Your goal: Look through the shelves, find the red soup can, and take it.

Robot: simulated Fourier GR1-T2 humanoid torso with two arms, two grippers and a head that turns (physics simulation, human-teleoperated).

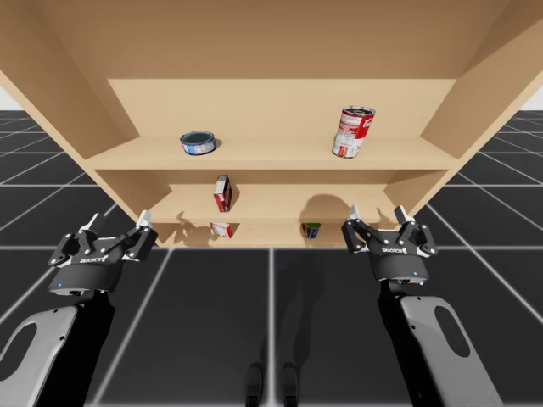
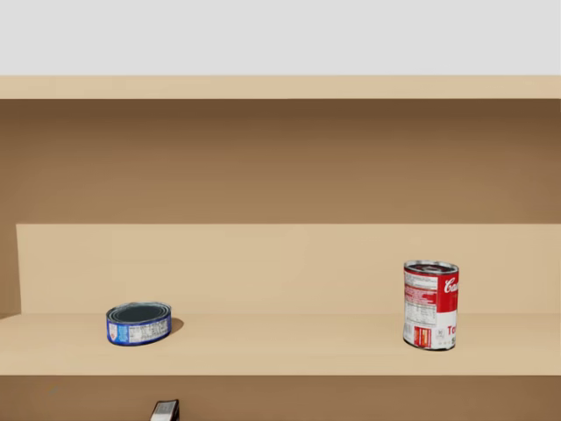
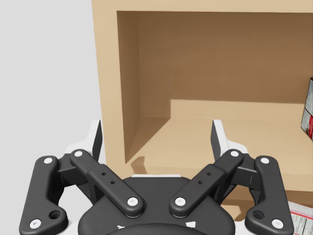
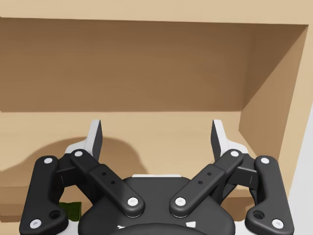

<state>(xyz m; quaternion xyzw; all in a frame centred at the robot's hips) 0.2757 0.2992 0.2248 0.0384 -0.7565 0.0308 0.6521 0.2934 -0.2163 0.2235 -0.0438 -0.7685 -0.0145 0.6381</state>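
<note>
The red soup can, red and white with a silver top, stands upright at the right of the top shelf. My right gripper hangs open below it, in front of the lower shelves, with nothing between its fingers. At the shelf unit's lower left corner my left gripper is open too and holds nothing. Both grippers are well apart from the can.
A flat blue can lies at the top shelf's left. A red box stands on the middle shelf. On the lowest shelf are a red and white box and a small green thing.
</note>
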